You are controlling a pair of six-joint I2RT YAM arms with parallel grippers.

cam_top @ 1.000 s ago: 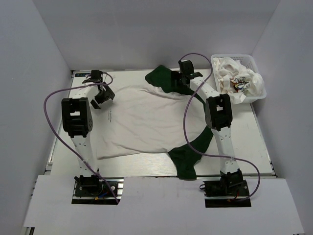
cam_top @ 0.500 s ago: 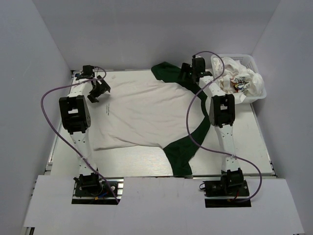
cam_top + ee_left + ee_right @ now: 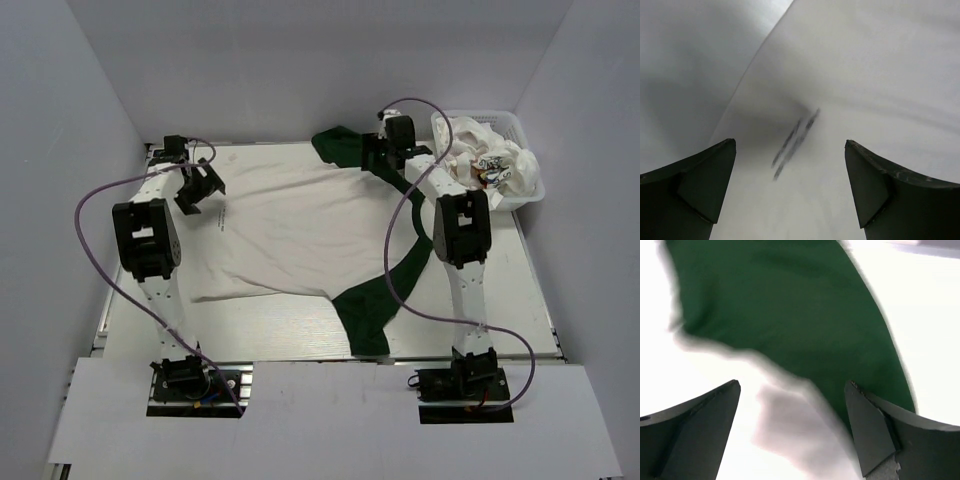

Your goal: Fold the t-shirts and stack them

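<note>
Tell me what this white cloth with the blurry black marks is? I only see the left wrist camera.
Observer: It is a white cloth t-shirt with dark green sleeves, spread out on the table.
Operator: Where is the other arm?
Observer: The right gripper hangs open above the far green sleeve.
Operator: Are there more shirts?
Observer: Yes, crumpled white t-shirts with small colourful prints fill a white plastic lattice basket at the table's far right corner.
</note>
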